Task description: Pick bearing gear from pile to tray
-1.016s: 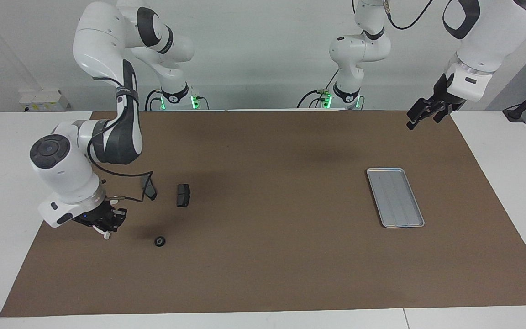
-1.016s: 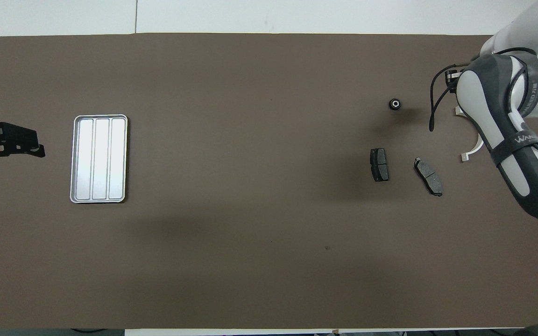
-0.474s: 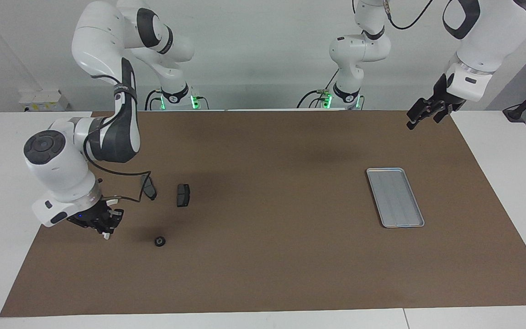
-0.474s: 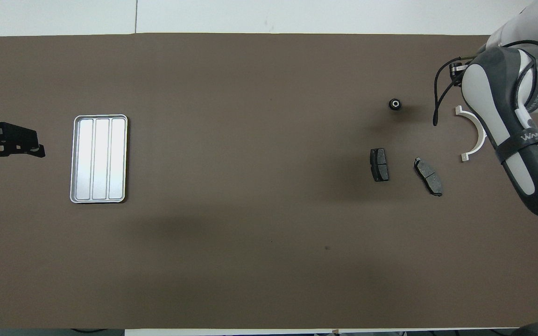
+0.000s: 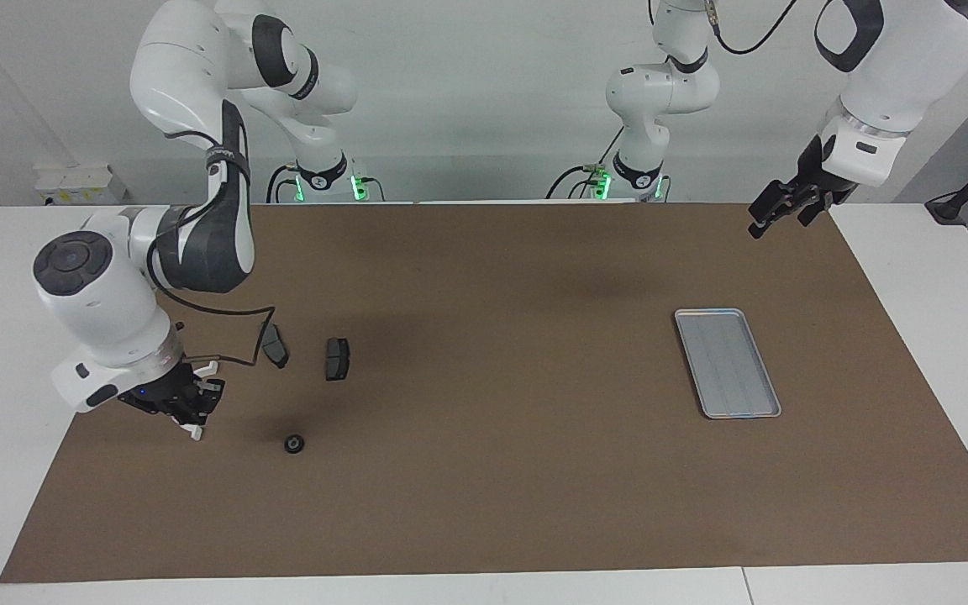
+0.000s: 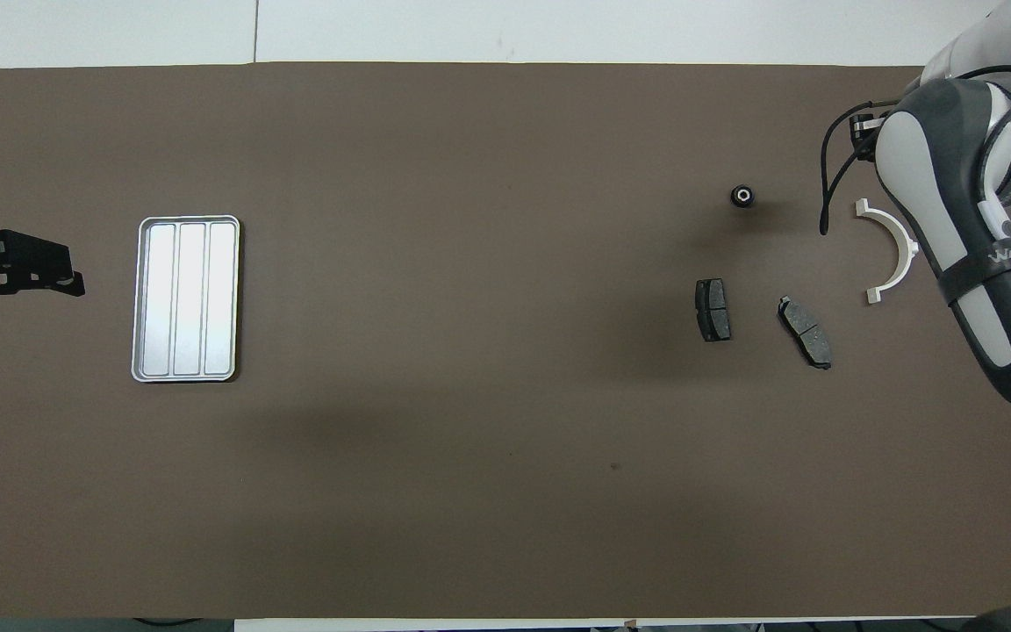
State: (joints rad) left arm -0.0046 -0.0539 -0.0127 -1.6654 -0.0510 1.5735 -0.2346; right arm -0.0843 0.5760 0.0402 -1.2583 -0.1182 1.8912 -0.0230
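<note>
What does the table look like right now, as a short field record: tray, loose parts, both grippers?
tray: flat silver-grey metal tray, nothing in it, toward the left arm's end
bearing: small black round piece on the mat
brake pads: two dark grey brake pads, nearer the robots than the bearing
bracket: white half-ring bracket
right gripper: shut, raised near the bracket
left gripper: open, waiting raised

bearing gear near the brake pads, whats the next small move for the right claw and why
Probably keep the right claw closed and move it toward the tray: it hangs shut near the white bracket, most likely with the gear held. The left claw waits open near the tray.
</note>
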